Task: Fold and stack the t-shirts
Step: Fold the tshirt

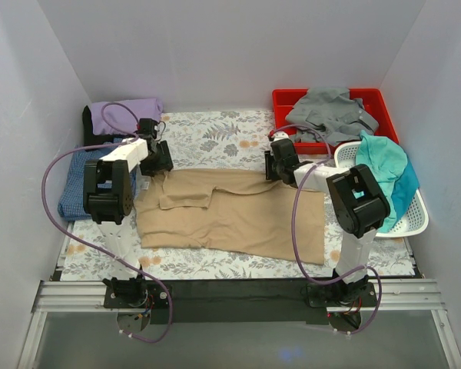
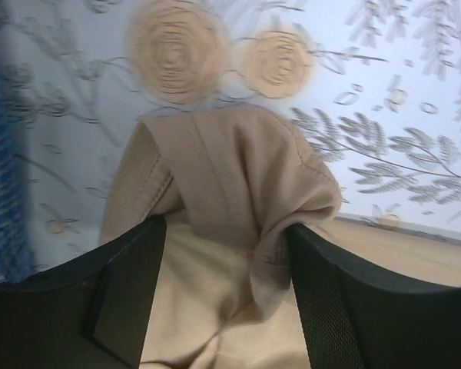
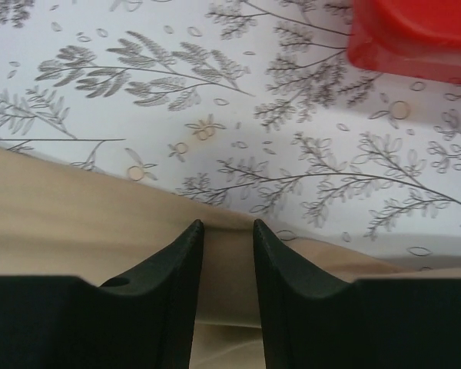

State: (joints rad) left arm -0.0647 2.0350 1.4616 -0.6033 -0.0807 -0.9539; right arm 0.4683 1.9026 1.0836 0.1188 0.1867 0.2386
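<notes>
The tan t-shirt lies spread across the middle of the table. My left gripper sits at its far left corner; in the left wrist view the gripper is open, its jaws wide apart around a raised bunch of tan cloth. My right gripper is at the shirt's far right edge; in its wrist view the gripper is narrowly open at the tan hem. The lavender shirt and textured blue shirt lie at the far left. The grey shirt and teal shirt are on the right.
A red bin at the back right holds the grey shirt. A white basket on the right holds the teal shirt. A floral cloth covers the table. White walls close in on three sides.
</notes>
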